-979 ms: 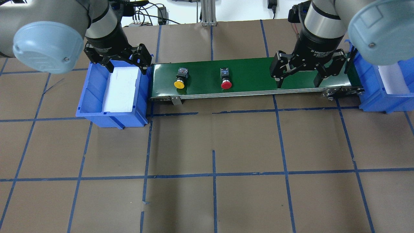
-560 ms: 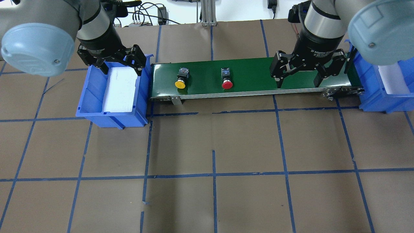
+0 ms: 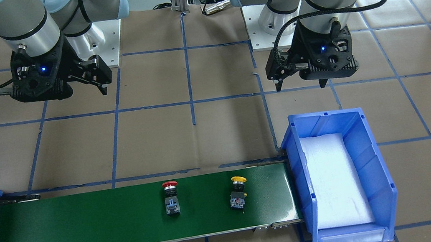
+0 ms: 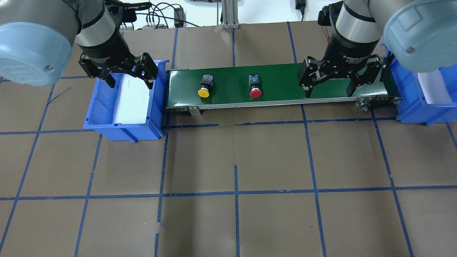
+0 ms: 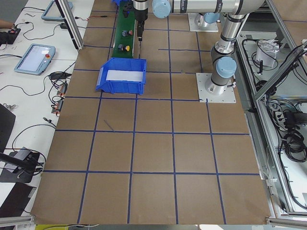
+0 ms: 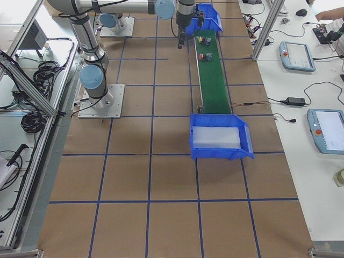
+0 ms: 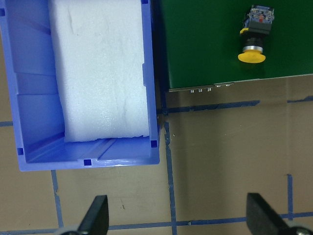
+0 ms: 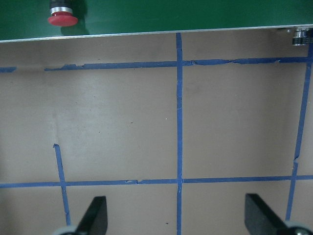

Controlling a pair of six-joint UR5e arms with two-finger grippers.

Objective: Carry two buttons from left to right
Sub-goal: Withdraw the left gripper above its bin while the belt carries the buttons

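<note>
The yellow button and the red button lie on their sides on the green conveyor belt, caps toward the robot. The yellow one is near the belt's left end and the red one near its middle. They also show in the front view as the yellow button and the red button. My left gripper is open and empty, above the left blue bin. My right gripper is open and empty, above the table between the belt and the robot. The left wrist view shows the yellow button.
The left bin holds only a white foam pad. A second blue bin with foam stands at the belt's right end. The brown table has a blue tape grid. Cables and a metal post are at the far edge.
Both buttons have moved a little to the right along the belt. My left gripper has shifted left over the bin, still open. My right gripper has not moved.
</note>
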